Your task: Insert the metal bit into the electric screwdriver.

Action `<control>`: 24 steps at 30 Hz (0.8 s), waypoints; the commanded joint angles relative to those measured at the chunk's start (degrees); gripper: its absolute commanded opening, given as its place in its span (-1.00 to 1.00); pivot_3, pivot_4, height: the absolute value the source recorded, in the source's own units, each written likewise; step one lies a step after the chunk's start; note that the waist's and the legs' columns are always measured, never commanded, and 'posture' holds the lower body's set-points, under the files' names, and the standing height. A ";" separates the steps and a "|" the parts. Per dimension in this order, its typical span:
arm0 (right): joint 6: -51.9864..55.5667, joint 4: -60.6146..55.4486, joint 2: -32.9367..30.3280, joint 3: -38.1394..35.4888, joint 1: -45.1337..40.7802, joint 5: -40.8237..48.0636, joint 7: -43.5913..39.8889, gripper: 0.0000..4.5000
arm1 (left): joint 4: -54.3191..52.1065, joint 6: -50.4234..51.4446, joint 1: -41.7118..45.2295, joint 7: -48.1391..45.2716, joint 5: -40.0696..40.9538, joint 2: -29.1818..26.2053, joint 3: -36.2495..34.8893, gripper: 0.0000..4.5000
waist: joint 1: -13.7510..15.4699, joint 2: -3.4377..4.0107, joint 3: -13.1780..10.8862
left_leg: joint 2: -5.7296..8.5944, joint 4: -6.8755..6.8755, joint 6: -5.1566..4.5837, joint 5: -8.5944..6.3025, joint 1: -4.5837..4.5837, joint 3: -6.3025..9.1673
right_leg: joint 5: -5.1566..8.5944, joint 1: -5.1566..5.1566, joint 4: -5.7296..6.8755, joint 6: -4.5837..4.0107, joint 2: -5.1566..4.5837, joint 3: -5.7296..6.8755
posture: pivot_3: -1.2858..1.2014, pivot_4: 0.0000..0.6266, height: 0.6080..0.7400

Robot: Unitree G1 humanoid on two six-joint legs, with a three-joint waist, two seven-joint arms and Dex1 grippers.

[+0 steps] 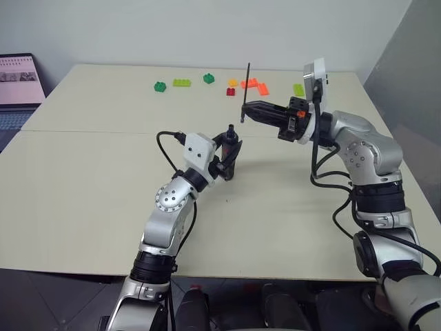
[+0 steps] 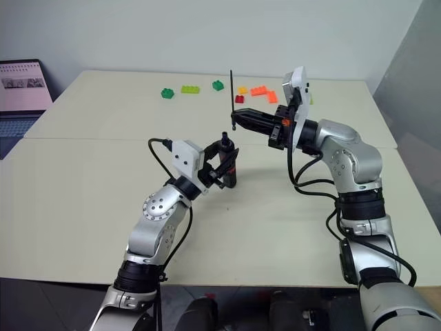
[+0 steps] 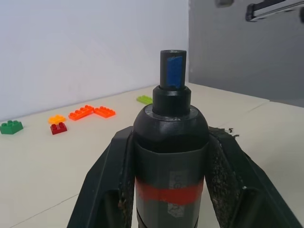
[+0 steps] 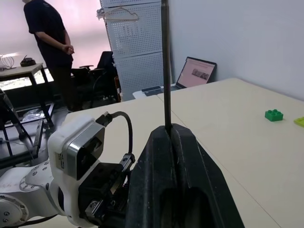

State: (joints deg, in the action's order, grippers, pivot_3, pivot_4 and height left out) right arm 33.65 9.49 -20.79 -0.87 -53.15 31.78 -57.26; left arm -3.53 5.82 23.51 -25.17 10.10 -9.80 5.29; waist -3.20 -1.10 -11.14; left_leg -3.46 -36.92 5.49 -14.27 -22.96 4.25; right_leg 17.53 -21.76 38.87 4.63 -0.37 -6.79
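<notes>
Left claw (image 1: 229, 153) clamped the upright black, red-banded pen-shaped electric screwdriver (image 3: 170, 156) above the beige surface (image 1: 83, 200); right claw (image 1: 249, 110) pinched the thin dark metal bit (image 1: 247, 93) upright, just above it.

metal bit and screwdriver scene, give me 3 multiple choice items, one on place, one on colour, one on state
1. Where is the metal bit?
A. lying on the table
B. pinched upright in the right gripper
C. seated in the screwdriver

2. What colour is the band around the electric screwdriver?
A. red
B. yellow
C. white

3. How is the left gripper?
A. open and empty
B. shut on a green brick
C. shut on the screwdriver

Key: 1 B, the thin rod stands between the closed right jaws, above and to the right of the screwdriver's tip. 2 A, the left wrist view shows a red stripe on the dark body. 3 C, both jaws press the tool's sides, tip pointing up.
</notes>
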 commanded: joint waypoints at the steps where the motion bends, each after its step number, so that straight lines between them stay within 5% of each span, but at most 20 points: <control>1: -3.43 -0.12 1.59 0.18 -1.79 -0.94 0.60 -1.00 | -1.01 -0.12 -0.81 -0.13 -0.36 0.09 0.56 -0.26 | -0.02 0.00 0.00 | 0.00 0.01 0.00 0.00 0.00 0.00 | 0.00 -0.01 0.00 0.00 0.00 0.00 | 0.03 -0.52 1.00; 24: -8.67 0.40 3.33 2.77 0.17 -5.17 0.72 -1.00 | -0.44 0.44 -0.04 0.60 -0.28 0.05 0.15 -0.26 | -0.03 0.00 0.00 | -0.01 0.01 0.00 0.00 0.01 0.01 | 0.00 -0.01 0.02 0.00 0.00 0.01 | 0.03 -0.52 1.00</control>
State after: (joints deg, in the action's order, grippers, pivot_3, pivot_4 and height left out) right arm 26.60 11.11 -17.47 2.05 -52.74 26.84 -56.28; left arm -3.84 5.83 23.19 -24.39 10.04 -9.72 5.28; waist -3.23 -1.10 -11.14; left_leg -3.47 -36.90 5.49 -14.27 -22.95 4.25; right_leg 17.53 -21.77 38.89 4.63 -0.37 -6.79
